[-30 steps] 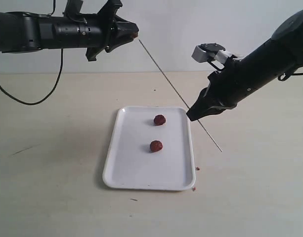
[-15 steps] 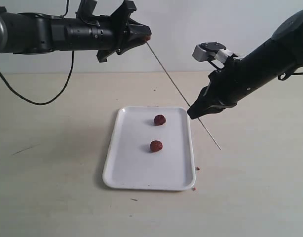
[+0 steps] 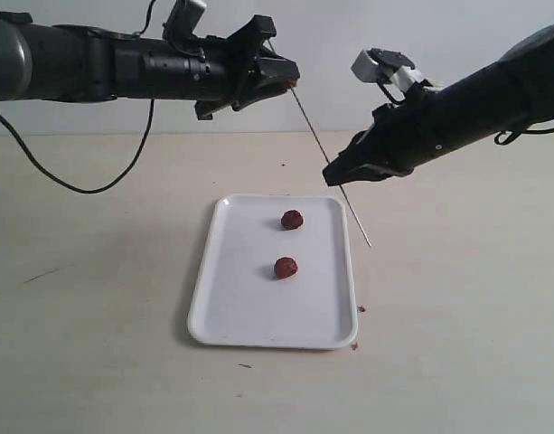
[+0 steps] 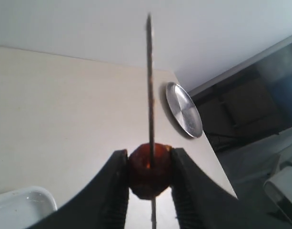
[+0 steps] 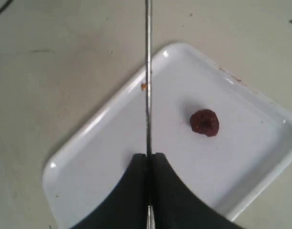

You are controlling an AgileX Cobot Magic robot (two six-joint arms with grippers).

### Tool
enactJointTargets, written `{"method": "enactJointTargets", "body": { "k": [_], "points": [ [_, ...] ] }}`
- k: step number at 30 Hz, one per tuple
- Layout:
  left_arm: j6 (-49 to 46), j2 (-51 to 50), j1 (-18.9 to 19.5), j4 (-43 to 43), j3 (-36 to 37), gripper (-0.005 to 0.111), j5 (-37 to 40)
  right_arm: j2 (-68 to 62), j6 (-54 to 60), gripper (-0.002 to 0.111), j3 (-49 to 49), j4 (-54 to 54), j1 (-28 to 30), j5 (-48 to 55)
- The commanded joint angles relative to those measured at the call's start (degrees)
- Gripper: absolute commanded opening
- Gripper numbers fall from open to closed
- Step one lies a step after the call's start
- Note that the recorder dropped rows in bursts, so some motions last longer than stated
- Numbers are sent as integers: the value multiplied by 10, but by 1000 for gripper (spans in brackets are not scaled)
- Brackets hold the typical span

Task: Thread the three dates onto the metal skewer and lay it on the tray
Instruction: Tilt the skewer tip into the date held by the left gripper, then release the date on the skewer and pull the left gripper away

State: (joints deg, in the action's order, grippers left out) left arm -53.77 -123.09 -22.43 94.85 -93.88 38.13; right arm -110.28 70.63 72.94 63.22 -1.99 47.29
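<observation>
One date [image 4: 149, 174] is pinched between my left gripper's fingers [image 4: 116, 191], and the metal skewer [image 4: 149, 86] runs straight through it, its tip sticking out beyond. In the exterior view the left gripper [image 3: 290, 80] hangs high above the table's back. The skewer [image 3: 314, 136] slants down from it to my right gripper [image 3: 334, 178], which is shut on the rod, with a short end poking out below. The other two dates [image 3: 292, 219] [image 3: 286, 267] lie on the white tray [image 3: 240, 298]. The right wrist view shows the right gripper [image 5: 148, 158], the skewer [image 5: 147, 71], one date [image 5: 205, 122] and the tray [image 5: 88, 143].
A round silver dish [image 4: 184, 109] sits near the table's edge in the left wrist view. Small red crumbs [image 3: 360, 309] lie by the tray's front right corner. A black cable [image 3: 42, 181] droops over the table at the left.
The left gripper has moved right with its date, sliding it onto the skewer so the tip now pokes out past it. The right gripper has risen and shifted left, and the skewer stands steeper.
</observation>
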Motion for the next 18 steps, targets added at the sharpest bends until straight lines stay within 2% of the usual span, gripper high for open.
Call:
{"method": "enactJointTargets", "body": {
  "k": [1, 9, 18],
  "points": [
    [-5, 2, -17, -21, -2, 30, 8, 1, 48, 0, 0, 86, 0, -7],
    [-5, 2, -39, -35, -2, 30, 12, -20, 91, 0, 0, 141, 0, -5],
    [-5, 2, -38, -76, -2, 31, 13, -38, 137, 0, 0, 208, 0, -1]
  ]
}}
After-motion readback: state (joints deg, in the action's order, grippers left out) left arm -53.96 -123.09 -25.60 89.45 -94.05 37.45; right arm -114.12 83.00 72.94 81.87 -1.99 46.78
